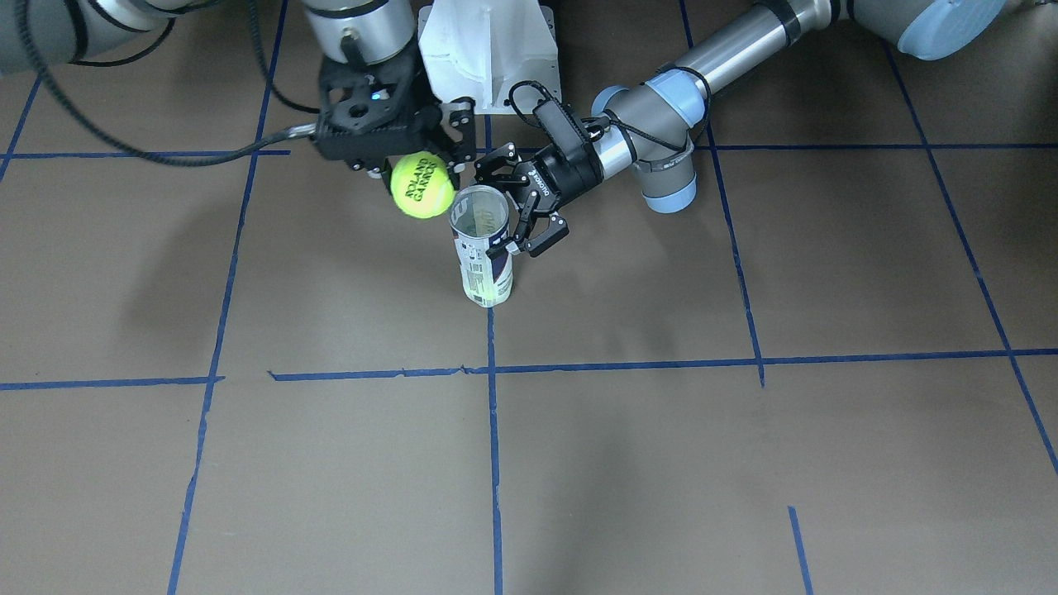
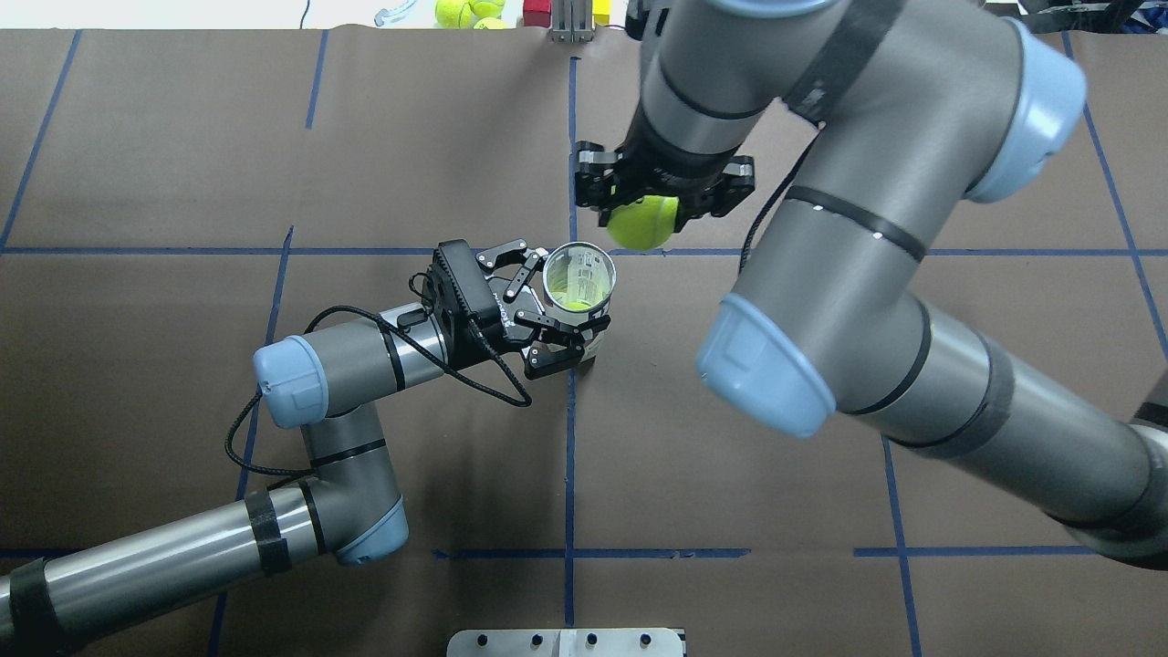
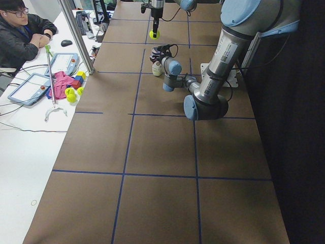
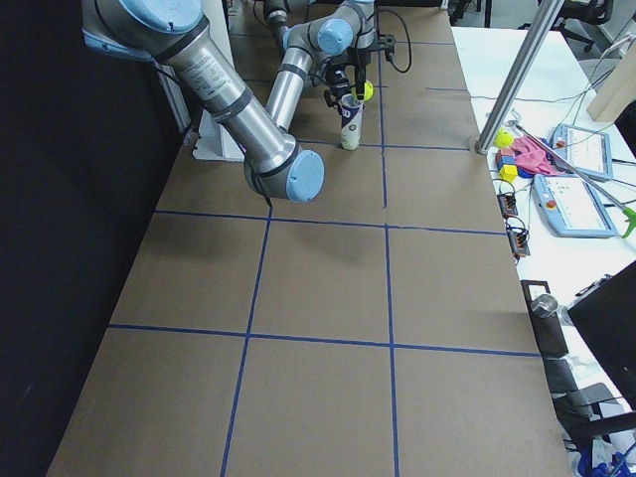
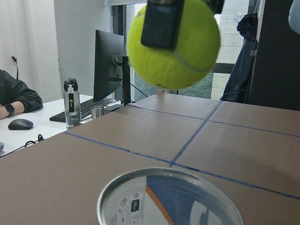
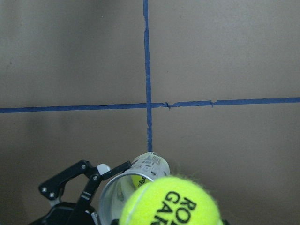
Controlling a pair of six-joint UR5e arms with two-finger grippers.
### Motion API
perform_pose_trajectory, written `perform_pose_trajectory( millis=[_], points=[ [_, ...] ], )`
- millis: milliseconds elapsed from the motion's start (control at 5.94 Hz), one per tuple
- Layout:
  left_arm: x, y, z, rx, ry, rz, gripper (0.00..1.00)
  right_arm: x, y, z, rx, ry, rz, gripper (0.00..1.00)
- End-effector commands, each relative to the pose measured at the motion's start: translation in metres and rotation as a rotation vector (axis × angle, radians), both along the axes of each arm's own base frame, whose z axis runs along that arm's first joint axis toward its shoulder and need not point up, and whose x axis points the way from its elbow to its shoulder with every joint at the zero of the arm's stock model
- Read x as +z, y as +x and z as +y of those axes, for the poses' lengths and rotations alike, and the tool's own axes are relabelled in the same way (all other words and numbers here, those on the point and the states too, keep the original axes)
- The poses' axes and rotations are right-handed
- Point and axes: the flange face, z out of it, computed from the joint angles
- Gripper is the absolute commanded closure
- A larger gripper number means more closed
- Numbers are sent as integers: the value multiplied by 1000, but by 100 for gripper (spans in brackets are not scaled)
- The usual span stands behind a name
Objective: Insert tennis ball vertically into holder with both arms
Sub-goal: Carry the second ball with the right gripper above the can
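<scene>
The holder [image 1: 483,252] is a clear tube with a navy-and-white label, standing upright on the table with its open mouth [image 2: 578,276] up. A yellow ball shows inside it at the bottom. My left gripper [image 2: 568,306] is open around the holder near its top. My right gripper [image 2: 650,208] is shut on a yellow tennis ball [image 1: 422,186] printed "ROLAND GARROS". It holds the ball in the air just beside and above the holder's mouth, not over it. In the left wrist view the ball [image 5: 178,47] hangs above the rim [image 5: 168,197]. In the right wrist view the ball [image 6: 171,201] partly covers the holder [image 6: 140,168].
The white pedestal base [image 1: 488,54] stands close behind the holder on the robot's side. Spare tennis balls and coloured blocks [image 2: 465,11] lie beyond the far table edge. An operator [image 3: 20,30] sits at a side desk past a metal post [image 3: 76,35]. Blue tape lines cross the brown table.
</scene>
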Motion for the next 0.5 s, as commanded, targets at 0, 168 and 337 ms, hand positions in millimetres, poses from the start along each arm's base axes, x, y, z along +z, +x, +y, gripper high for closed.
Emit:
perform_pose_trajectory(
  millis=[0,168,337],
  points=[
    [-1,0,0,0,0,0,9,-14,-20,18,1,8,0,94],
    [-1,0,0,0,0,0,9,-14,-31,24,2,26,15,84],
    [-1,0,0,0,0,0,9,-13,-34,24,0,25,19,49]
  ],
)
